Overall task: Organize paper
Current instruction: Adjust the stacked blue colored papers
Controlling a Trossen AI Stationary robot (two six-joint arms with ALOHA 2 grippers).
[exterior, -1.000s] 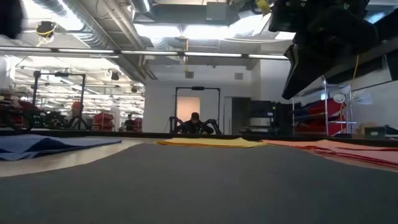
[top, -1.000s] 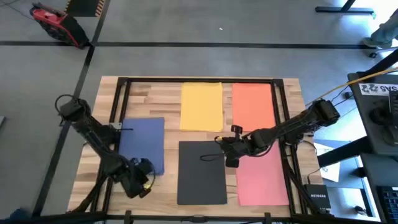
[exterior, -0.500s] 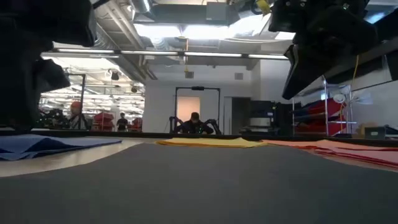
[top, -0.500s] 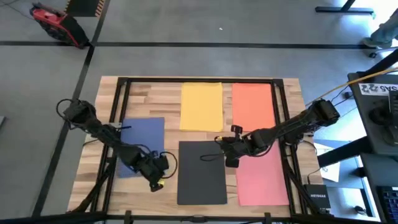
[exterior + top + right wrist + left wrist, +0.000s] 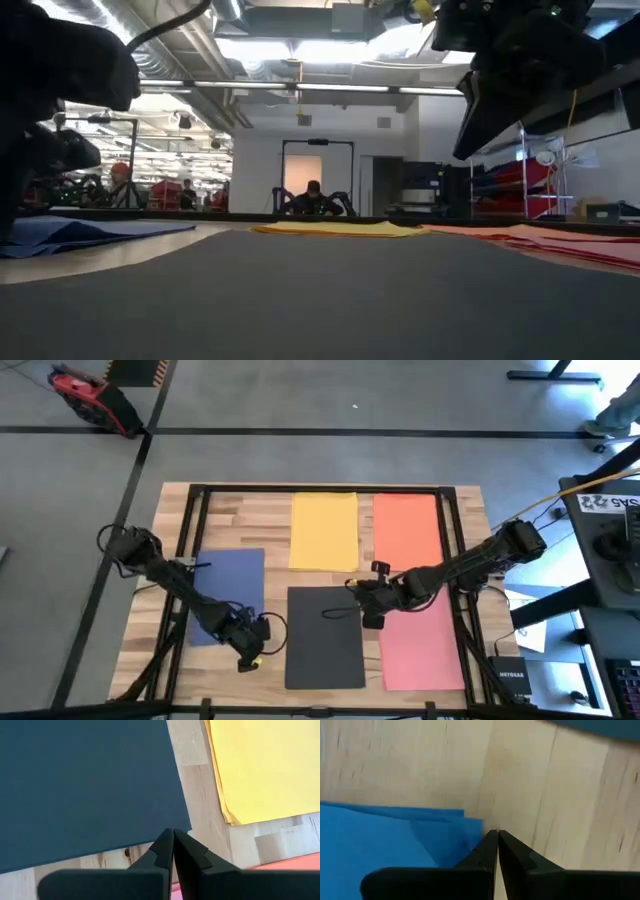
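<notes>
While the left gripper point(image 5: 496, 833) hangs pinched empty at the blue paper's point(image 5: 228, 592) near right corner, the right gripper point(image 5: 172, 831) hovers clenched beside the dark paper point(image 5: 324, 636)

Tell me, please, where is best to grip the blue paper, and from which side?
Probably at its corner nearest the dark sheet. The blue paper lies flat, but its edges there look slightly lifted. The shut left gripper is beside that corner, so it could come in low from there.

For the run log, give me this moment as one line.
left claw: shut, at blue paper corner | right claw: shut, at black paper corner | yellow, orange, pink: flat
</notes>
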